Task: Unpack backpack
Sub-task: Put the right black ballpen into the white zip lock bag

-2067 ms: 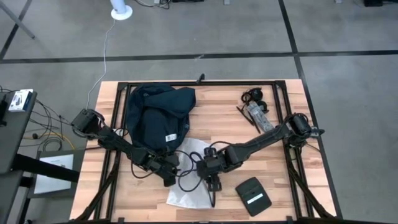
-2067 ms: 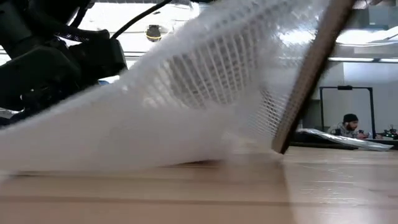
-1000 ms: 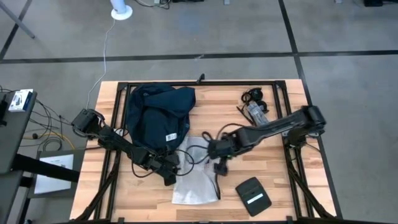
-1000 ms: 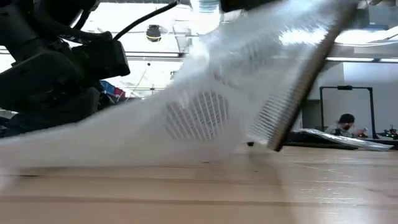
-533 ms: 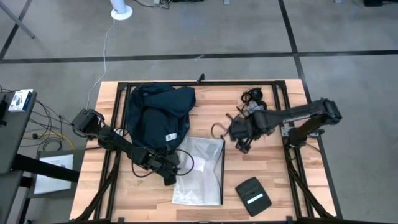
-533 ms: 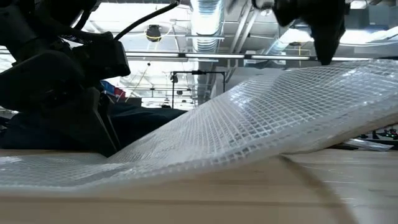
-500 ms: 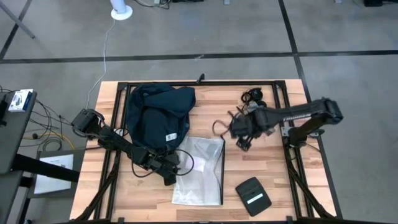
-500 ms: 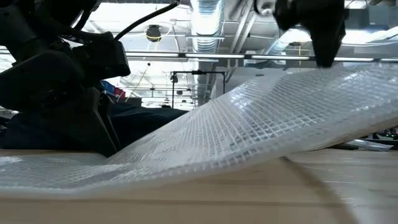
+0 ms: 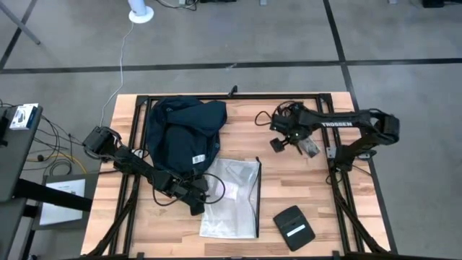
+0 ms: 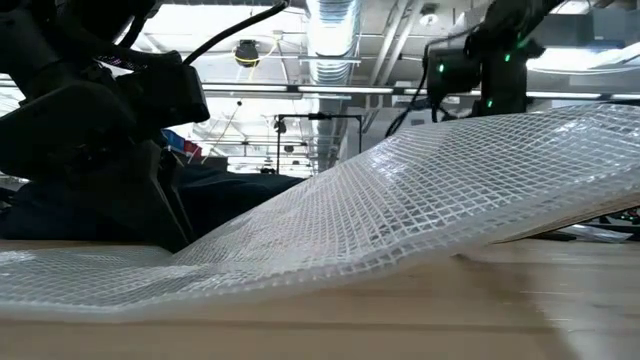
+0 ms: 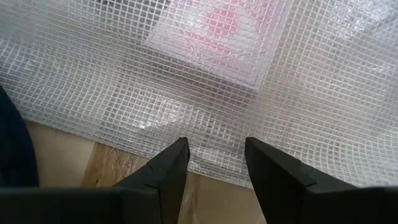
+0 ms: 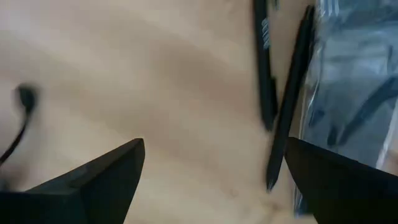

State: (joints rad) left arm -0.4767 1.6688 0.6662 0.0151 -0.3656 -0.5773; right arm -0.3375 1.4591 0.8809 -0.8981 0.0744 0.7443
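Observation:
The dark navy backpack (image 9: 184,133) lies slumped at the table's far left. A clear mesh pouch (image 9: 232,198) lies flat in front of it, its black zip edge (image 9: 258,195) to the right and a pinkish card (image 11: 217,31) inside. My left gripper (image 9: 196,208) stands open at the pouch's left edge (image 11: 211,165), pointing down. My right gripper (image 9: 277,144) is wide open over bare wood at the far right, beside two dark pens (image 12: 280,93) and a crinkly plastic bag (image 12: 357,93). Nothing sits between its fingers. My left gripper has its open fingers (image 11: 177,162) on either side of a stretch of the mesh pouch's left edge, coming from above. I cannot tell whether the fingertips touch the mesh.
A small black flat pouch with a white label (image 9: 294,227) lies near the front right. A black cord (image 9: 216,189) loops beside my left gripper. Small black items (image 9: 292,110) sit at the far right by the plastic bag (image 9: 307,141). A black frame (image 9: 238,95) borders the tabletop.
My right gripper has let go of the mesh pouch and swung up and toward the table's far right, ending by the pens and plastic bag. The pouch, which hung raised by its zip edge, has dropped and spread flat on the table. My left gripper stayed put.

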